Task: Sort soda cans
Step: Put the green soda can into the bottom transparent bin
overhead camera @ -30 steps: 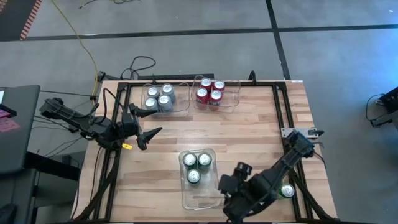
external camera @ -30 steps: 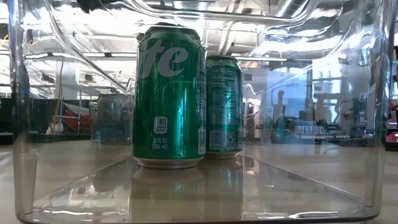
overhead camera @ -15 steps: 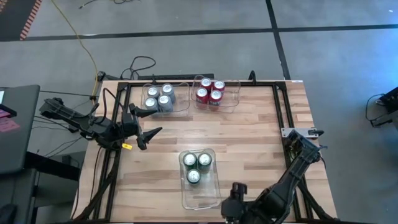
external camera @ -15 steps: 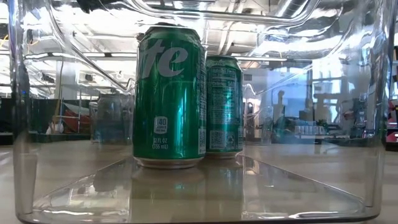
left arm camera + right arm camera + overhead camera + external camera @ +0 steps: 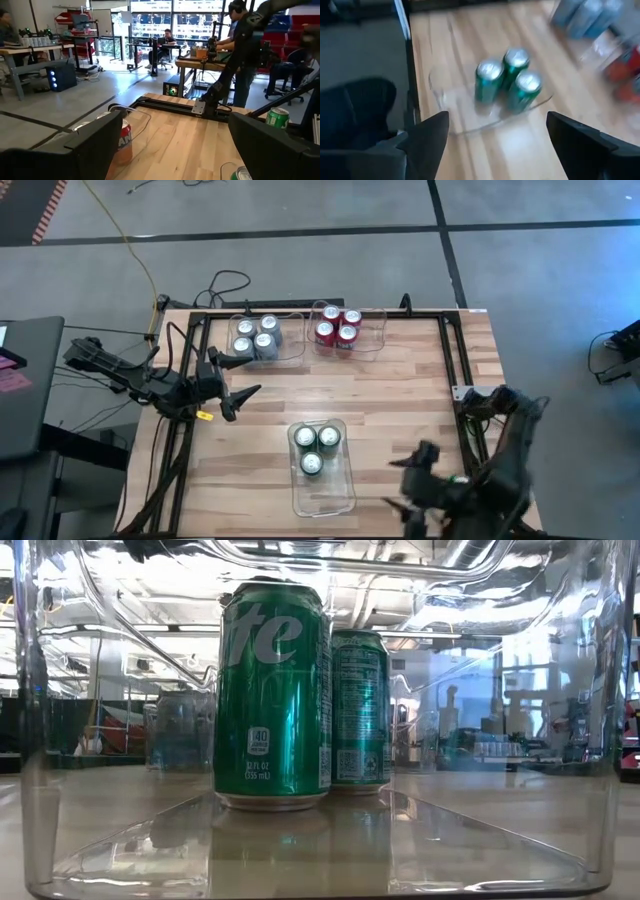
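Spanning most of the high view, the wooden tabletop (image 5: pixel 400 390) carries three clear bins and both of my arms. My left arm waits at the left edge. Its left hand (image 5: pixel 250 374) points inward over the wood, with the fingers spread wide and nothing between them. My right arm sits at the near right corner. The right hand (image 5: pixel 497 120) is off the surface and aimed toward the nearest bin. Its fingers are also wide apart and hold nothing.

Bin positions:
- Silver bin (image 5: pixel 290 352): far edge, left of centre.
- Red bin (image 5: pixel 372 340): far edge, just beside the silver bin on its right.
- Green bin (image 5: pixel 325 498): near edge, roughly central, long side running near to far.

Can positions:
- Four silver-grey cans (image 5: pixel 256 337) stand as a tight block in the silver bin.
- Four red cans (image 5: pixel 339 326) stand as a tight block in the red bin.
- Three green cans (image 5: pixel 314 446) stand clustered in the far half of the green bin.

Every binned can is upright, with its long axis vertical and its silver top facing up. The low view confirms this through the bin wall, where a front green can (image 5: pixel 272 695) stands square on its base with a second one (image 5: pixel 360 710) just behind it.

A fourth green can (image 5: pixel 277 117) appears upright in the left wrist view, close beside my right arm. I cannot tell what it rests on.
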Available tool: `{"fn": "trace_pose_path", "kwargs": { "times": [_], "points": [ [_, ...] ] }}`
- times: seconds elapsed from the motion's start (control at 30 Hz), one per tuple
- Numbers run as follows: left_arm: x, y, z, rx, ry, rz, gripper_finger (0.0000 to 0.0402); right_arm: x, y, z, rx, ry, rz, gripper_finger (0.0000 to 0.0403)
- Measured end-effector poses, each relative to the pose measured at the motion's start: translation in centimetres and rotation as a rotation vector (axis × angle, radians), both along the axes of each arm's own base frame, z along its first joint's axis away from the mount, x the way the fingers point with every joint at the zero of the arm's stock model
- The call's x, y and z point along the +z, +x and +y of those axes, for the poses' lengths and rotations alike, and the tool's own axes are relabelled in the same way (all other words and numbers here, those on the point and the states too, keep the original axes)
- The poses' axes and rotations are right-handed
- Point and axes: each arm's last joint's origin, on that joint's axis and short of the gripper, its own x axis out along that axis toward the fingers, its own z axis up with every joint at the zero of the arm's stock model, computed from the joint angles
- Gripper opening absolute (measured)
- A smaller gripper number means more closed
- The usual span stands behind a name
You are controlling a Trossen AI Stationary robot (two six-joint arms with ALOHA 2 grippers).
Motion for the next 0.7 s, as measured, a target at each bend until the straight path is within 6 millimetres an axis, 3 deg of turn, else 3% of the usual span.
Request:
{"fn": "trace_pose_path", "kwargs": {
  "times": [0.17, 0.27, 0.47, 0.7],
  "points": [
    [0.1, 0.0, 0.0, 0.000, -0.003, -0.006, 0.0361, 3.8, -3.4, -3.0, -0.012, 0.009, -0.146, 0.0340],
    [0.1, 0.0, 0.0, 0.000, -0.008, -0.011, 0.0361, 4.4, -4.5, -4.5, -0.041, -0.029, -0.212, 0.0331],
    [0.1, 0.0, 0.0, 0.000, -0.010, -0.011, 0.0361, 2.5, -6.0, -7.2, -0.117, -0.035, -0.216, 0.0324],
    [-0.1, 0.0, 0.0, 0.000, -0.002, 0.008, 0.0361, -2.2, -8.2, -9.2, -0.226, 0.025, -0.192, 0.0324]
  ]
}}
